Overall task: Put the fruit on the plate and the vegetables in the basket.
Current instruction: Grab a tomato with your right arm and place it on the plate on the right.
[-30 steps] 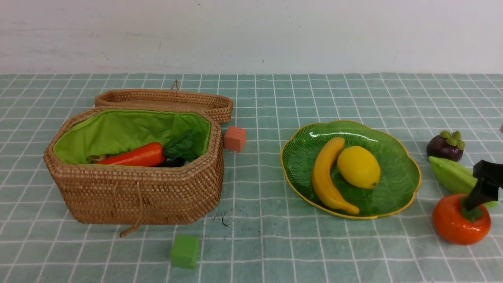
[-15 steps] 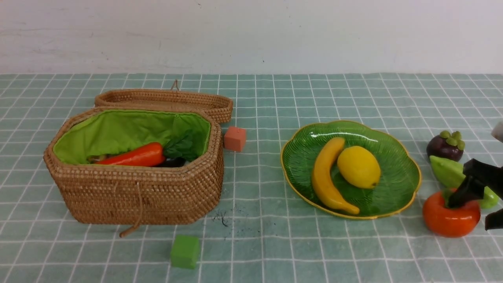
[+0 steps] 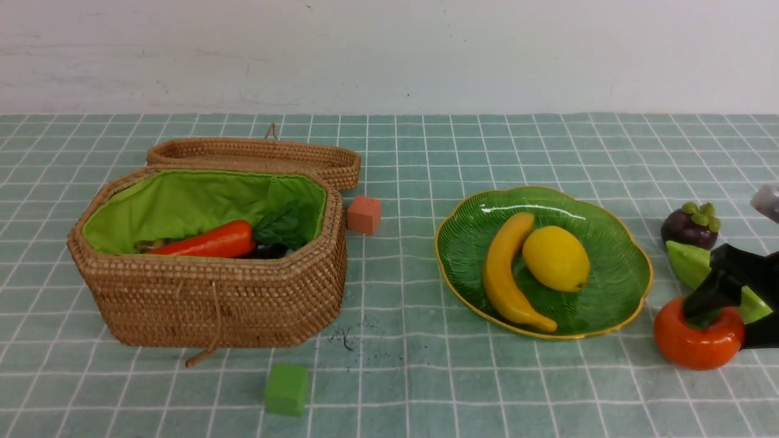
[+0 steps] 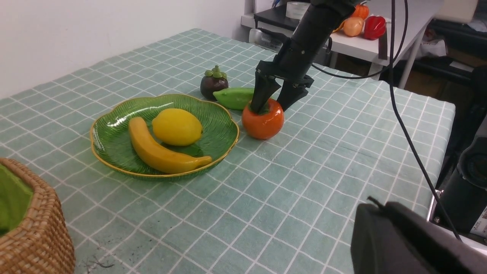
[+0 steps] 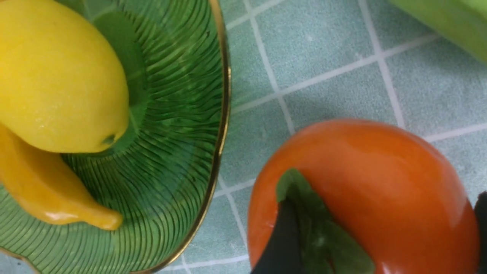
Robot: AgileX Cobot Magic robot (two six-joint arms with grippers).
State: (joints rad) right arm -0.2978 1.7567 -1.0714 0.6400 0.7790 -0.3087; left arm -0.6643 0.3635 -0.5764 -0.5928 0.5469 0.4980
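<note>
Green checked cloth over the worktop (image 3: 401,377), plain white wall behind, and all the action is out on the robot's right. The right gripper (image 4: 270,109) is down on the persimmon (image 3: 684,344) with its jaws spread, but it sits off-centre. One finger (image 5: 281,243) is planted on the green leaf cap, and the other hangs off the flank on the side away from the plate (image 3: 614,267). Nothing is pinched, by the look of it, and the fruit sits cap-up on the cloth.

It's a squat, round, glossy thing, so there's no long axis to line up with. The span between the fingers looks narrower than the fruit, so I'd call this a bite on cap and shoulder, and one that could skid.

The plate lies just to the robot's left of the persimmon, with only a thin strip of cloth between fruit and gold rim. That makes the carry short: up, over the rim, down. The banana (image 3: 505,274) and lemon (image 3: 555,258) fill the middle of the dish, so the free room is the near right lobe.

Close behind the persimmon lies the cucumber (image 3: 691,264), then the mangosteen (image 3: 688,226), so it's tight on that side. The left gripper (image 4: 395,236) is pressed together and well apart from all this, so the job falls to the right arm. The basket (image 3: 213,304) waits far left with its lid back and the carrot (image 3: 210,242) inside.
</note>
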